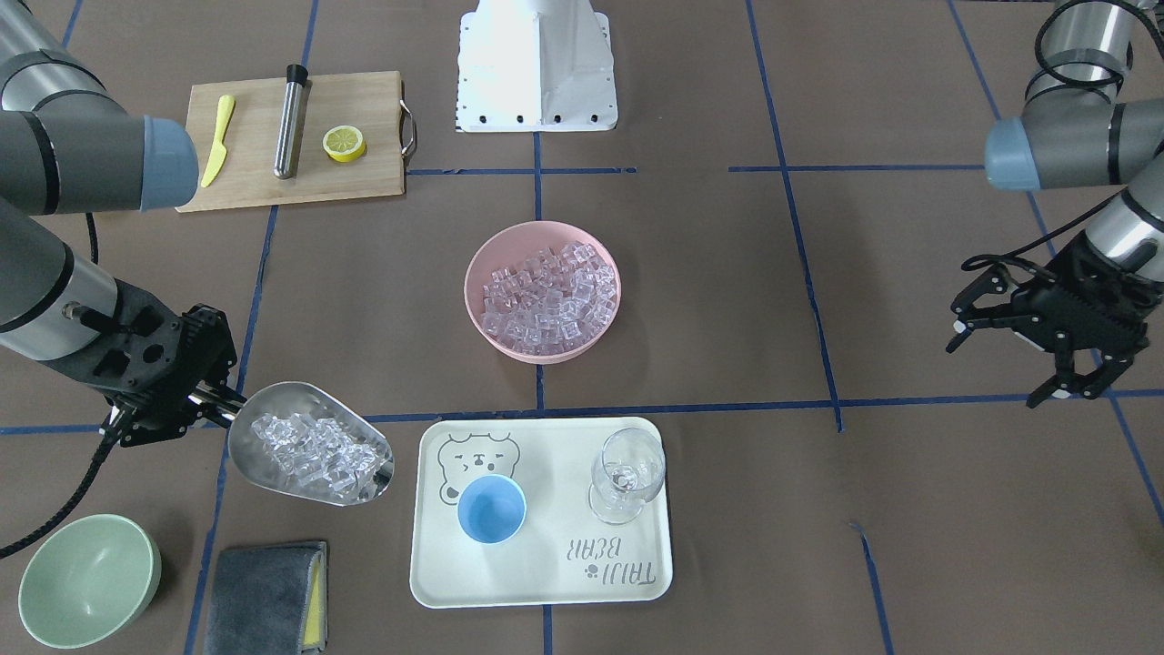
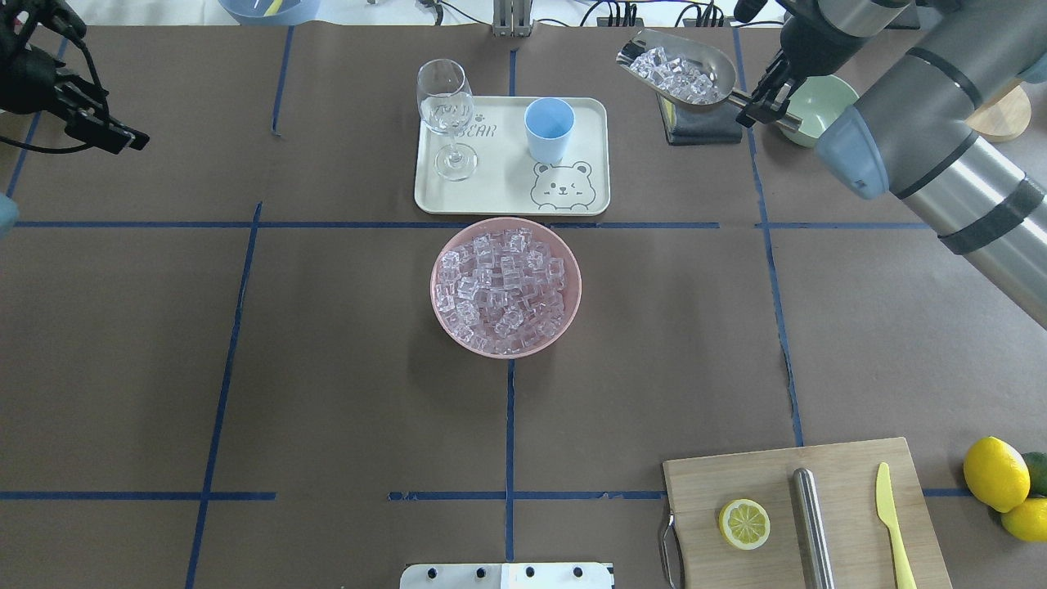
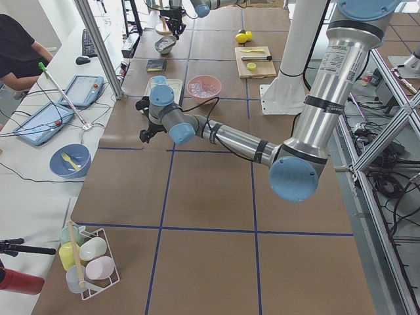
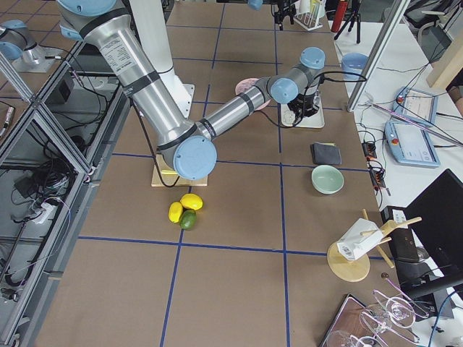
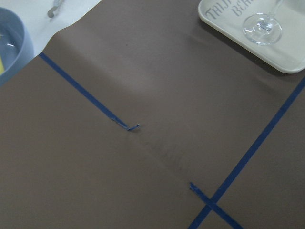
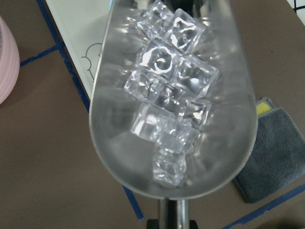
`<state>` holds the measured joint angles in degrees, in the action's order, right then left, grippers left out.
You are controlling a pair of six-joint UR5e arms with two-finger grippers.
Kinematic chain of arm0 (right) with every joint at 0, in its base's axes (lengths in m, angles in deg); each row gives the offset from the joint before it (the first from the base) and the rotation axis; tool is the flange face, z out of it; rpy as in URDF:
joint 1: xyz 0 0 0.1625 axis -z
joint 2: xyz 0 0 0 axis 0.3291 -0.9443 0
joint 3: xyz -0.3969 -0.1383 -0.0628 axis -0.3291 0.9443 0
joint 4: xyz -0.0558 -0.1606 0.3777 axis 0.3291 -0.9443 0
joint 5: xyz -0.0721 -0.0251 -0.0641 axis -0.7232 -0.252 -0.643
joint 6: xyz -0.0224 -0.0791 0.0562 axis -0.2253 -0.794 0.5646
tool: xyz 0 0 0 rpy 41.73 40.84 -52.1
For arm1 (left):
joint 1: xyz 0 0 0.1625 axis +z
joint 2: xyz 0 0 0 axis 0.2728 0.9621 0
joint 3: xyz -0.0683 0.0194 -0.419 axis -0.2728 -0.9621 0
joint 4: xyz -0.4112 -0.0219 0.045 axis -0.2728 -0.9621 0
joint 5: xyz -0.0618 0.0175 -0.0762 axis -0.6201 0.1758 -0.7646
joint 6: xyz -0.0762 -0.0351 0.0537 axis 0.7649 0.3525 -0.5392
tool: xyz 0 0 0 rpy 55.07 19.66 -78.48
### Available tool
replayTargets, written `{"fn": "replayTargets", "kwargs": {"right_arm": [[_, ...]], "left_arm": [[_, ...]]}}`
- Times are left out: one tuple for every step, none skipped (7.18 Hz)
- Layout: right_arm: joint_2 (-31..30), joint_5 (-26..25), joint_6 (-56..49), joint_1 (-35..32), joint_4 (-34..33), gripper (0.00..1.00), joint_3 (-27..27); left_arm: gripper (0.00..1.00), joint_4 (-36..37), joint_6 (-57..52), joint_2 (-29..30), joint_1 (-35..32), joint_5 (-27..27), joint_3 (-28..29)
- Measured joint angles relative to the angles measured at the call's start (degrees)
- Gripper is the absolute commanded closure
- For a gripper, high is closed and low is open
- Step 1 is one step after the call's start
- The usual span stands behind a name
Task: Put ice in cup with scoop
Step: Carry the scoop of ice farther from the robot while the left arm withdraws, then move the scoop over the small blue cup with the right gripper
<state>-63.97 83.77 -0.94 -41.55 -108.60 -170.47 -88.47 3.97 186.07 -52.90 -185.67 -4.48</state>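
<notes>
My right gripper (image 1: 211, 400) is shut on the thin handle of the steel scoop (image 1: 309, 444). The scoop is held above the table beside the tray (image 1: 546, 582), its trough holding several clear ice cubes (image 6: 169, 109). It also shows in the overhead view (image 2: 680, 69) and fills the right wrist view (image 6: 114, 157). The light-blue cup (image 1: 491, 509) stands upright and empty on the tray, a short way from the scoop's mouth. More ice (image 1: 546, 296) is piled in the pink bowl (image 1: 471, 314) at mid-table. My left gripper (image 1: 996, 373) is open and empty, far off to the side.
A clear wine glass (image 1: 627, 473) stands on the tray beside the cup. A grey cloth (image 1: 264, 596) and a pale green bowl (image 1: 86, 578) lie near the scoop. A wooden board (image 1: 364, 177) holds a half lemon, a yellow knife and a steel tube.
</notes>
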Motion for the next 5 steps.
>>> {"fn": "replayTargets", "kwargs": {"right_arm": [[0.5,-0.5,3.3,0.8,-0.1,1.00,1.2],[0.8,-1.4,6.4,1.9,-0.2,1.00,1.8],[1.4,-3.1,8.2,3.2,-1.2,1.00,2.0],[2.4,-5.2,8.9,4.6,-3.5,1.00,2.2],[3.4,-6.8,9.2,5.7,-5.6,1.00,2.3]], "left_arm": [[0.00,0.9,0.0,-1.3,-2.2,0.0,-0.6],[0.00,2.6,0.0,-2.0,-4.2,0.0,-1.2],[0.00,4.4,-0.1,-2.2,-5.8,0.0,-1.8],[0.00,6.1,-0.1,-2.5,-6.9,0.0,-2.3],[0.00,7.4,-0.1,-3.1,-7.8,0.0,-2.9]]}}
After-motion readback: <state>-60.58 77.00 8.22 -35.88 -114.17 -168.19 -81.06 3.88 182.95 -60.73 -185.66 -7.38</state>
